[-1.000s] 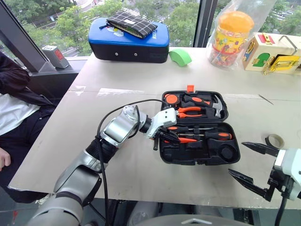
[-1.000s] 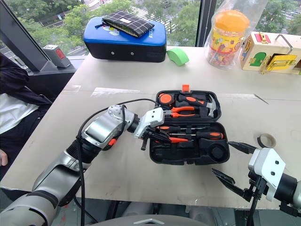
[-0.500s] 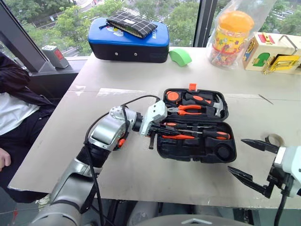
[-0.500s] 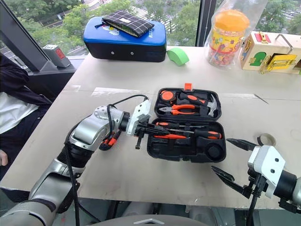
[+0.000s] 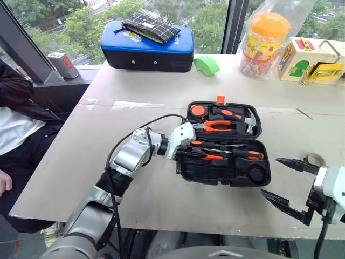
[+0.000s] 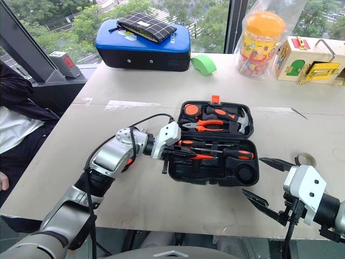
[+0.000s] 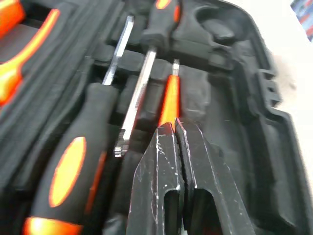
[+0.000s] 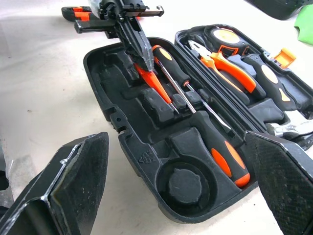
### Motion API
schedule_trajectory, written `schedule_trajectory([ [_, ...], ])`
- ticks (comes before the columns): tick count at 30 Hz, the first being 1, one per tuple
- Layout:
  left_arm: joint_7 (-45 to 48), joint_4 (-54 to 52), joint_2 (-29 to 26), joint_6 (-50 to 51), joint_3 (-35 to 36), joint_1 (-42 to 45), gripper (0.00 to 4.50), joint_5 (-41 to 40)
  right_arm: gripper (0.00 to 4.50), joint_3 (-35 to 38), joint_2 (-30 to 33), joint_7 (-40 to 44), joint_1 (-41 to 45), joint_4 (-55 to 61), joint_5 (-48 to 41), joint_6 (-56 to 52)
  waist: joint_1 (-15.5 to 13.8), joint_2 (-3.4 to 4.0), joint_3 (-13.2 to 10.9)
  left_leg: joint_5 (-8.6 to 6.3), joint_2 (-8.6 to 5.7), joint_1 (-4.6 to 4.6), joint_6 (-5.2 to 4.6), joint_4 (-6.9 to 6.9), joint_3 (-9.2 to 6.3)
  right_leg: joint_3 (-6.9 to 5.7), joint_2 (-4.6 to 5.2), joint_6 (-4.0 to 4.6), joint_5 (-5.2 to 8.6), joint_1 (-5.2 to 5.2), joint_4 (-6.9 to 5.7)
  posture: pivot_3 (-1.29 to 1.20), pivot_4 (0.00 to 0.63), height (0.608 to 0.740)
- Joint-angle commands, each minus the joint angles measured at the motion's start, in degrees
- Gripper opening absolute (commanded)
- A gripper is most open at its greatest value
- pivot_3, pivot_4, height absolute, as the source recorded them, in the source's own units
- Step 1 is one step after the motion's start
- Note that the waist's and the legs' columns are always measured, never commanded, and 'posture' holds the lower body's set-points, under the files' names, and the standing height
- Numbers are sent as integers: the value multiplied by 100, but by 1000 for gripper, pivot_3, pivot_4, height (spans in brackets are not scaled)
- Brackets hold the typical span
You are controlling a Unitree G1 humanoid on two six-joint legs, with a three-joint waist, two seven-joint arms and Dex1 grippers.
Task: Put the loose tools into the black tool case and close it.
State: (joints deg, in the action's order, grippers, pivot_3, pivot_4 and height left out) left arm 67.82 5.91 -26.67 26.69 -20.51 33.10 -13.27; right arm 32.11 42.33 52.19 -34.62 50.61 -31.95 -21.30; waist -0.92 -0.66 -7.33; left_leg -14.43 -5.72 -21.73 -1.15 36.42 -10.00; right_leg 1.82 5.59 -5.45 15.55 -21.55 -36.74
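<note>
Left claw [image 8: 142, 54] is pinching shut on the orange tester [image 7: 169, 100]; I'm risking it seating crooked across the case [image 5: 226, 181] slot and blocking the lid.

The pale desk [image 5: 135, 86] carried the open black tool case [image 5: 226, 172], a blue padded case [image 5: 146, 51] and a green arch-shaped block [image 5: 206, 65]. A grey tape roll [image 5: 314, 160], a plastic jar [image 5: 264, 43] and a wooden toy box [image 5: 312, 60] also lay there.

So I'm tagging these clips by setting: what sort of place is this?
Probably an indoor test or demo space beside large windows with trees outside. A plain worktable holds an open black tool case, a toy jar and a wooden latch box.
</note>
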Motion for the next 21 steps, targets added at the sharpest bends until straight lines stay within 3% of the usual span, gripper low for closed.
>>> schedule_trajectory([
  [1, -81, 119, 37, 205, 136, 66, 25, -57, 4500, 57, -11, -12, -37, 70, -26, 38, 5, 0, 0, 0, 0, 0, 0, 0, 0, 0, 0, 0, 0, 0, 0, 0, 150, 740],
  [9, -94, 47, 124, 255, 267, 33, 25, -205, 4500, -27, -24, -82, -6, 94, 11, 42, 6, 0, 0, 1, 0, 0, 1, 0, 0, 0, -1, 0, 0, 0, 0, 0, 150, 740],
  [13, 201, -476, 227, 951, 721, 8, 25, -1144, 4500, -31, -27, -72, -14, 80, 10, 53, 9, -2, -1, 1, 0, -3, 1, 0, 0, 0, 0, 0, 0, -1, 0, 0, 150, 740],
  [21, 83, -480, -12, 767, 192, -92, 25, -586, 4500, -67, 1, -57, 57, 35, -3, 53, -1, 1, 0, 1, 0, 0, 2, -1, 0, 0, 0, 0, 0, 0, 0, 0, 150, 740],
])
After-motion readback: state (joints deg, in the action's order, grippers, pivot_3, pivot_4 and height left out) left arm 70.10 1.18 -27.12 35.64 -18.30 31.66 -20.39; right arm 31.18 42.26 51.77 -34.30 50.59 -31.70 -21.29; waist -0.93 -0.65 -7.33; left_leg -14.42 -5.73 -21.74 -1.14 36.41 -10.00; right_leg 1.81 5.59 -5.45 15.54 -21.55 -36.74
